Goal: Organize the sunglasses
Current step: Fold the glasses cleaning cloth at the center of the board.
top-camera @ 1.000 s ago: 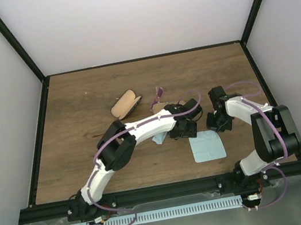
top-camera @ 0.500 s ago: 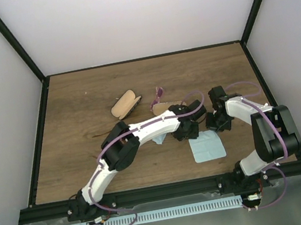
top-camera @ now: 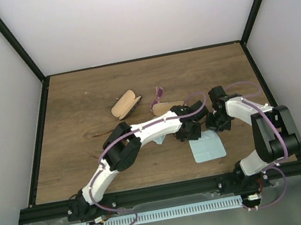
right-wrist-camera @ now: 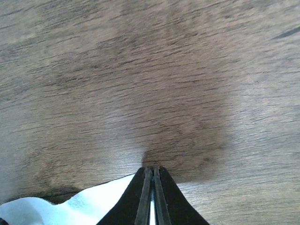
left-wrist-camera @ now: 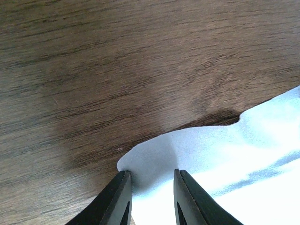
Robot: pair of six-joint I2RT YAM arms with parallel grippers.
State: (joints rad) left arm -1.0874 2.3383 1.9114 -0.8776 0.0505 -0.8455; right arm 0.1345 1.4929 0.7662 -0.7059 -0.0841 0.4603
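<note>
Item: sunglasses (top-camera: pixel 158 92), loose on table (top-camera: pixel 78 102), outside and just behind tan case (top-camera: pixel 163 108). Tan oval case (top-camera: pixel 124 104): contents unclear. Left gripper (left-wrist-camera: pixel 151 174): fingers slightly spread astride light blue cloth (left-wrist-camera: pixel 225 159) edge. Right gripper (right-wrist-camera: pixel 151 168): pressed together, pinching the cloth's corner.

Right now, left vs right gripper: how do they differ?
The left gripper has its jaws apart; the right gripper is shut. The left gripper straddles the cloth edge without clamping it; the right gripper seems to pinch a sliver of it. In the top view, the left gripper sits at the cloth's far left corner, the right gripper at its far right one. Both are down at the same cloth.
</note>
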